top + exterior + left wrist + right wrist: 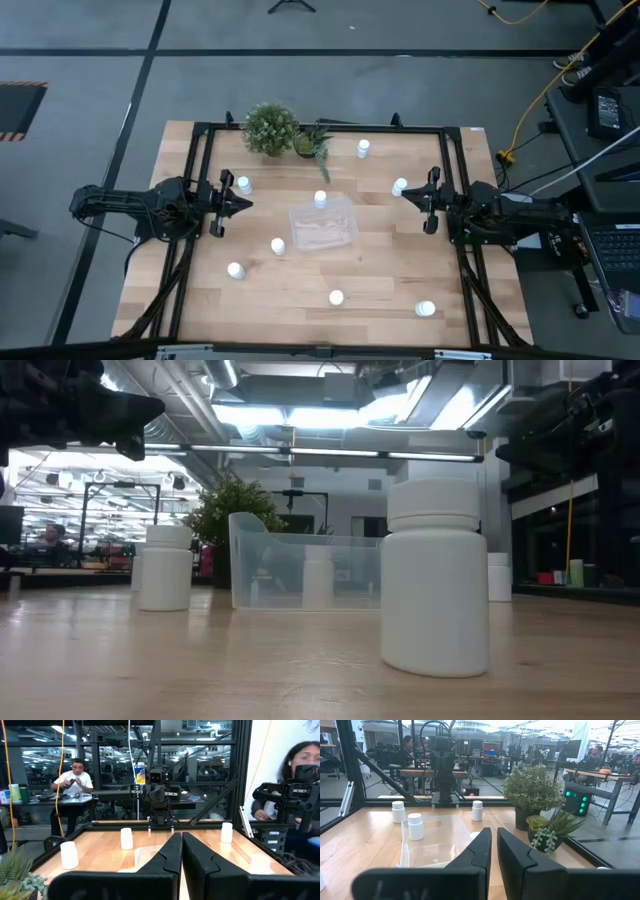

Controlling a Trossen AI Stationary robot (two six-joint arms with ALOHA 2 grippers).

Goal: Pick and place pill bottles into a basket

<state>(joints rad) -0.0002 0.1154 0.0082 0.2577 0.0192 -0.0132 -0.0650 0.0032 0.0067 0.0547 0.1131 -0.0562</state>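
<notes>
The basket (300, 216), a clear shallow tray, lies at the table's middle and also shows as the basket (437, 845). Several white pill bottles stand upright around it: one (320, 199) right at its far rim, others (244, 184) (400, 186) (277, 245) farther off. One bottle (436, 575) looms close in the low view. My left gripper (247, 205) is shut and held level above the table, left of the basket. My right gripper (404, 196) is shut and held level to the basket's right. Both point at the basket and hold nothing.
Two potted plants (270, 128) (312, 145) stand at the table's far edge behind the basket. More bottles stand near the front edge (336, 297) (425, 309) and at the far right (363, 148). A black frame (200, 130) borders the table. People sit in the room beyond.
</notes>
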